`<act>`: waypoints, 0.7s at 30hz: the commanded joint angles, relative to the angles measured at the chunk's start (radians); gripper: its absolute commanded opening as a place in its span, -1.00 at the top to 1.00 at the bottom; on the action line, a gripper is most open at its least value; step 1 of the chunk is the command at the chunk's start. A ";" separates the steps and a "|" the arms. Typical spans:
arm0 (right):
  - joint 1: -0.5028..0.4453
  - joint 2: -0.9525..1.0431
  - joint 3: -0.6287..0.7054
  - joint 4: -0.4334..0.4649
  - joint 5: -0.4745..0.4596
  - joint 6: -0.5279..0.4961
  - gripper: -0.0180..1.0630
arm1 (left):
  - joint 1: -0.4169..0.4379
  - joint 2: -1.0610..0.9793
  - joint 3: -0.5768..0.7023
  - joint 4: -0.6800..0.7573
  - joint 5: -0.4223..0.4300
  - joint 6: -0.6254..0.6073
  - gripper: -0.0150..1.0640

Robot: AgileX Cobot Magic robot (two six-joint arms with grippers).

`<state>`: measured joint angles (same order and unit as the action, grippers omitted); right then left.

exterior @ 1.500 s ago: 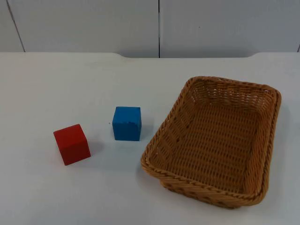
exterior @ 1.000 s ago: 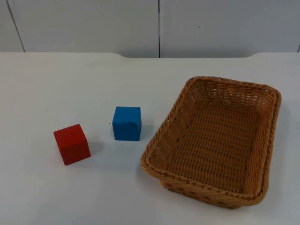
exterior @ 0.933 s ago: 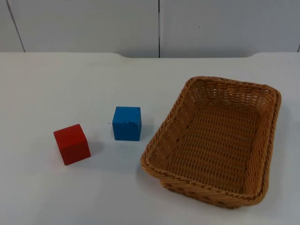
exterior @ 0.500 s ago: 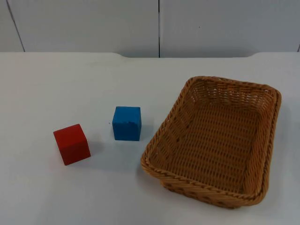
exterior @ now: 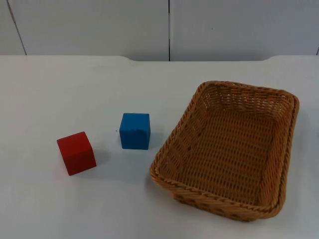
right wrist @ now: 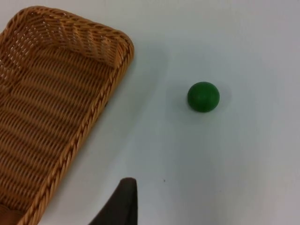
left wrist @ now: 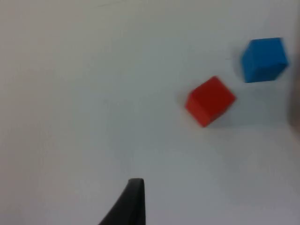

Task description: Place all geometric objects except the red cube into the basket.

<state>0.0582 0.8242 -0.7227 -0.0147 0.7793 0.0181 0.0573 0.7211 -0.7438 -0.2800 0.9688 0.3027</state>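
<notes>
A blue cube (exterior: 134, 131) sits on the white table just left of the woven basket (exterior: 171, 147), which holds nothing. Further left and slightly nearer lies the red cube (exterior: 76, 153). In the left wrist view the red cube (left wrist: 210, 101) and the blue cube (left wrist: 264, 59) lie well ahead of my left gripper (left wrist: 133, 201), which hangs over bare table. In the right wrist view my right gripper (right wrist: 123, 201) hovers over the table beside the basket's rim (right wrist: 110, 89). A green ball (right wrist: 203, 97) rests on the table outside the basket.
The grey partition wall (exterior: 169, 27) closes the table's far edge. White table surface (exterior: 75, 89) stretches around the cubes and behind the basket.
</notes>
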 commanded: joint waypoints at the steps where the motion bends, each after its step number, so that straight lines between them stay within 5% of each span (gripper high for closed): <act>1: -0.004 -0.003 -0.007 -0.001 -0.013 -0.010 -0.98 | 0.003 0.064 -0.029 -0.109 -0.017 0.127 -0.90; 7: -0.004 -0.003 -0.007 -0.001 -0.011 -0.010 -0.98 | -0.055 0.288 -0.134 -0.181 -0.020 0.341 -0.80; 15: -0.004 -0.003 -0.007 -0.001 -0.013 -0.010 -0.98 | -0.250 0.614 -0.191 0.133 -0.244 0.456 -0.80; 21: -0.004 -0.003 -0.007 -0.001 -0.011 -0.010 -0.98 | -0.272 0.792 -0.205 0.222 -0.313 0.534 -0.80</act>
<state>0.0582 0.8242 -0.7227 -0.0147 0.7771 0.0161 -0.2074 1.5015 -0.9429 -0.0778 0.6838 0.8199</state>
